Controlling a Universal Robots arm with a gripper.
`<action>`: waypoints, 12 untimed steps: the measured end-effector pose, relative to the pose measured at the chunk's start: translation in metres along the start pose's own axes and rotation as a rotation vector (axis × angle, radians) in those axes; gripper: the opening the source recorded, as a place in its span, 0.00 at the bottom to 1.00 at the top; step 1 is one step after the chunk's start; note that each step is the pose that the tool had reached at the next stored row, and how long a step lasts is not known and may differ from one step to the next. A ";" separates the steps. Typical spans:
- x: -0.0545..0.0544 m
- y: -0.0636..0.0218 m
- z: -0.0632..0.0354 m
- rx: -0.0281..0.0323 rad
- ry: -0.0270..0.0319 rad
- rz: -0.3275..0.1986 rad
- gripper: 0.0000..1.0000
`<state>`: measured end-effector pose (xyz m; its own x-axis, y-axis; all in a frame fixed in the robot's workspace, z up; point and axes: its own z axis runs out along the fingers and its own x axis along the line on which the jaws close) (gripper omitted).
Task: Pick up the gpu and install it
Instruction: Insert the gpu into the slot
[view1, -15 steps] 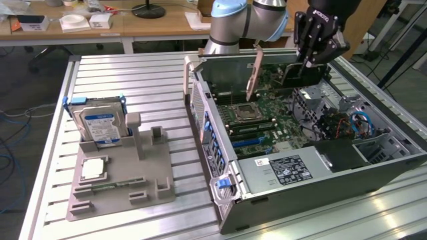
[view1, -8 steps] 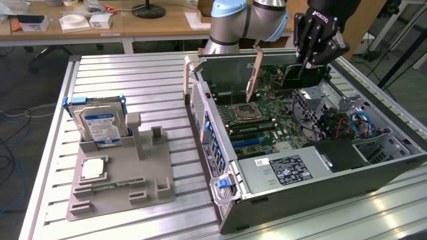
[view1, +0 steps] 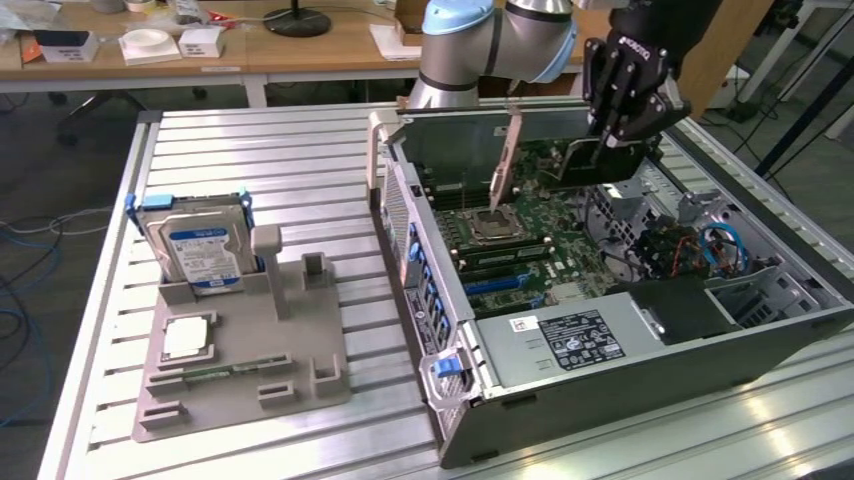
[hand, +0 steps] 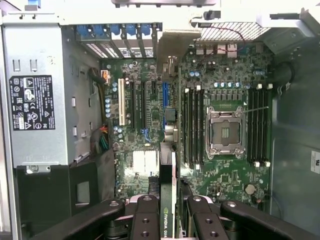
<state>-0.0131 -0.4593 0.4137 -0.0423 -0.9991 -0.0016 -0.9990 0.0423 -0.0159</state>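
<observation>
GPU (hand: 167, 192) is held edge-on in the claw (hand: 172, 215), whose fingers (hand: 147, 220) pinch it from both faces. In the exterior view it hangs as a dark slab under the claw, above the motherboard (view1: 534, 240) and apart from it.

Step in hand, as judged: pick-up is done and the card is poised over the open computer case (view1: 641, 375), not yet seated.

Seating, in my judgement, calls for lining the card's lower edge up with one expansion slot (hand: 164, 97) and a straight, square descent. A skewed approach could foul the memory slots (hand: 192, 125) just beside it.

Case contents:
- motherboard
- empty CPU socket (hand: 225, 131)
- labelled power supply (hand: 37, 100)

The grey fixture tray (view1: 220, 405) on the exterior view's left holds a hard drive (view1: 200, 250) upright and a CPU chip (view1: 187, 340) lying flat.
</observation>
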 end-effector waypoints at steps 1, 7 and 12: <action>0.000 0.0001 0.0018 0.0000 0.0001 0.000 0.26; 0.000 0.0002 0.0127 -0.0004 -0.0007 0.000 0.26; 0.001 0.0004 0.0219 -0.0004 -0.0011 0.000 0.26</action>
<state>-0.0131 -0.4597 0.3918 -0.0422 -0.9991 -0.0027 -0.9990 0.0423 -0.0156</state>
